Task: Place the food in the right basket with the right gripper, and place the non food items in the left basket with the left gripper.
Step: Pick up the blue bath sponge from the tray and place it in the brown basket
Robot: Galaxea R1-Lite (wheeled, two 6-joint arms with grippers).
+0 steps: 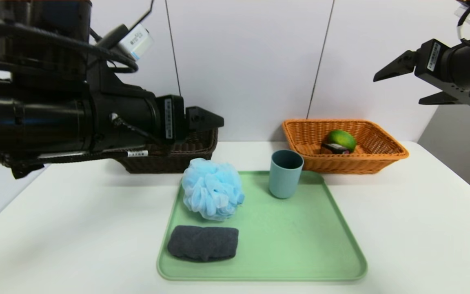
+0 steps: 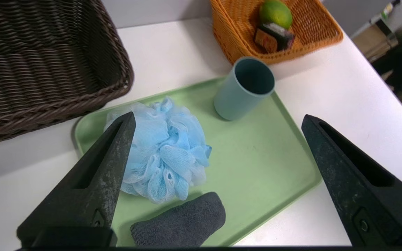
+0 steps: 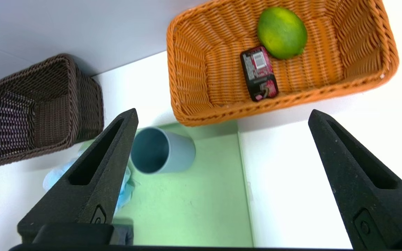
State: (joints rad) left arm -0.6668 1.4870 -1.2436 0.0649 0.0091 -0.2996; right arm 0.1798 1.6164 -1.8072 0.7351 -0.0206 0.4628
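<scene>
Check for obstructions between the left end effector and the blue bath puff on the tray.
Nothing visible stands between the left end effector and the bath puff; the cup and towel sit beside that path.

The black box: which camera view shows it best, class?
The right wrist view: the box lies whole, its label facing up. The head view shows it small and partly hidden by the basket; the left wrist view, at a slant.

The green oval fruit (image 3: 282,32) and small black box (image 3: 259,73) lie touching inside the orange basket (image 3: 215,66) — the pale-blue puff (image 1: 212,189), upright teal cup (image 1: 285,174) and folded grey towel (image 1: 203,243) sit outside it.
</scene>
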